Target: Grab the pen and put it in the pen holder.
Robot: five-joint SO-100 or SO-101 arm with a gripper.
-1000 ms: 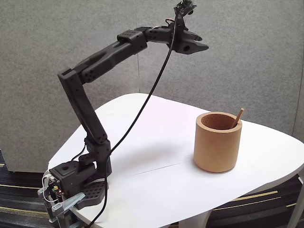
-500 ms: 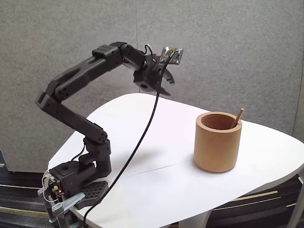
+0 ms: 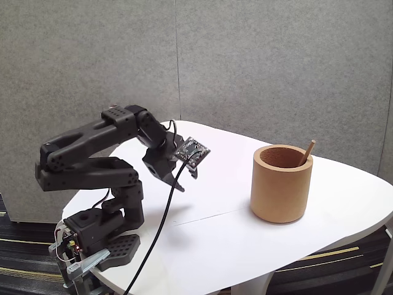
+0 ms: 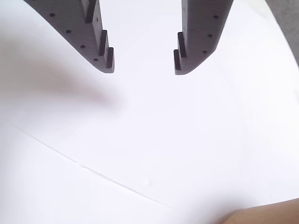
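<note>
My black jointed arm [image 3: 92,150] sits folded low at the left of the fixed view, base clamped at the tabletop's near-left edge, a black cable [image 3: 161,222] trailing down from the wrist. My pincer [image 4: 144,70] hangs just above the white tabletop [image 3: 215,239], jaws spread well apart with nothing between them, bare white surface showing through the gap in the wrist view.

Over to the right: the thick-walled tan-brown cylindrical pen holder [image 3: 282,183] stands upright, well apart from my pincer. The thin light-brown wooden pen [image 3: 307,151] is inside it, leaning against the far-right rim with its tip poking out. By my reading, the job looks done.

What could go wrong? The pen leans at a slant, so a knock to the holder could tip it out. The dangling cable could snag if I swing right. My fingertips are close to the surface, so dropping lower risks scraping it.

The tabletop is smooth, white and rounded, with a faint seam line [image 4: 88,169] crossing it. Behind stands a grey felt-like partition wall [image 3: 276,61]; dark striped carpet [image 3: 24,252] shows below.
</note>
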